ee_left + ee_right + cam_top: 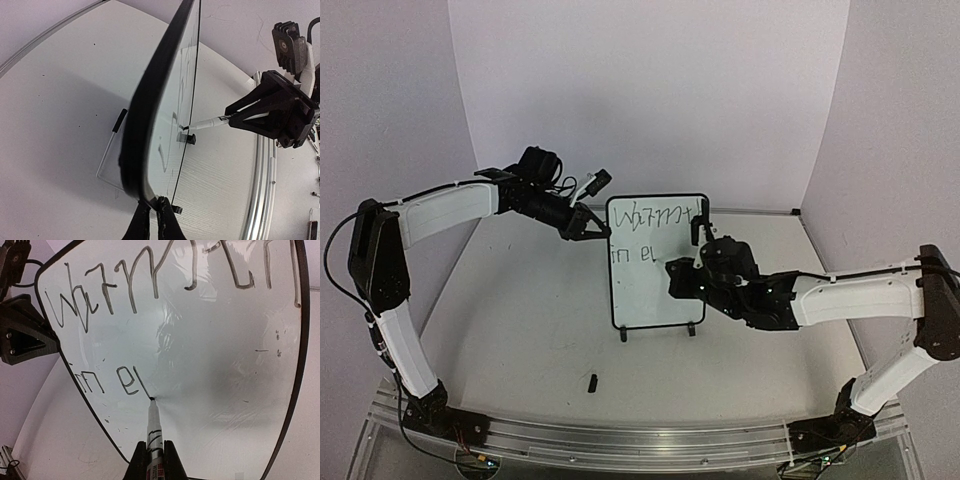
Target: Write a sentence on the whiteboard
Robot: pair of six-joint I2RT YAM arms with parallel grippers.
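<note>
The whiteboard (pixel 655 295) stands upright on its two feet in the middle of the table. The sentence (pixel 150 285) reads roughly "Warmth" on the top line, with "in e" (pixel 115 380) and a fresh stroke below. My left gripper (pixel 595 228) is shut on the board's upper left edge; in the left wrist view its fingertips (pixel 152 205) pinch the black frame (pixel 150 100). My right gripper (pixel 154 450) is shut on a white marker (pixel 152 420), whose tip touches the board just right of the "e". The top view shows that gripper (pixel 688 272) in front of the board.
A small black marker cap (pixel 592 381) lies on the table in front of the board. An aluminium rail (pixel 620 440) runs along the near edge. Lilac walls close in the back and sides.
</note>
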